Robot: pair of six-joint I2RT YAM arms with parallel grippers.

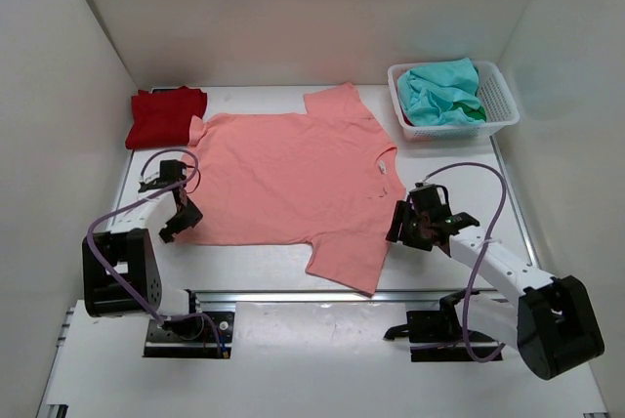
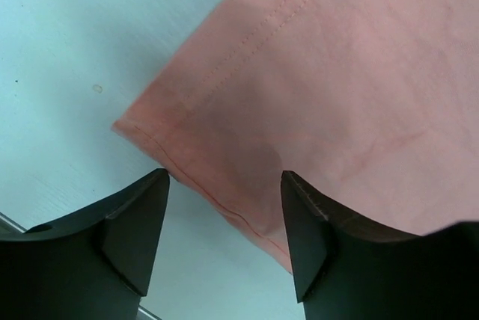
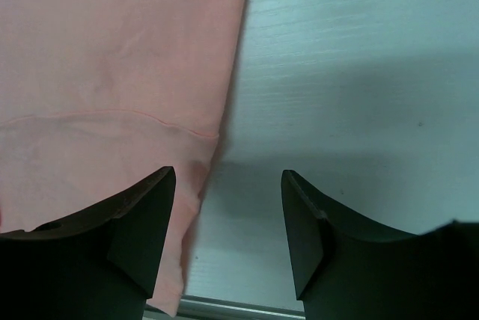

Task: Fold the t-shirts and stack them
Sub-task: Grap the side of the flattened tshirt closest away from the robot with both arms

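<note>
the salmon-pink t-shirt (image 1: 293, 184) was spread flat on the bench (image 1: 244, 264). the left gripper (image 1: 170, 232) was held over its near-left hem corner, jaws apart, nothing gripped. the right gripper (image 1: 402, 228) was held at its right edge, jaws apart and empty. the deep red t-shirt (image 1: 166, 115) was folded by its far-left corner.
</note>
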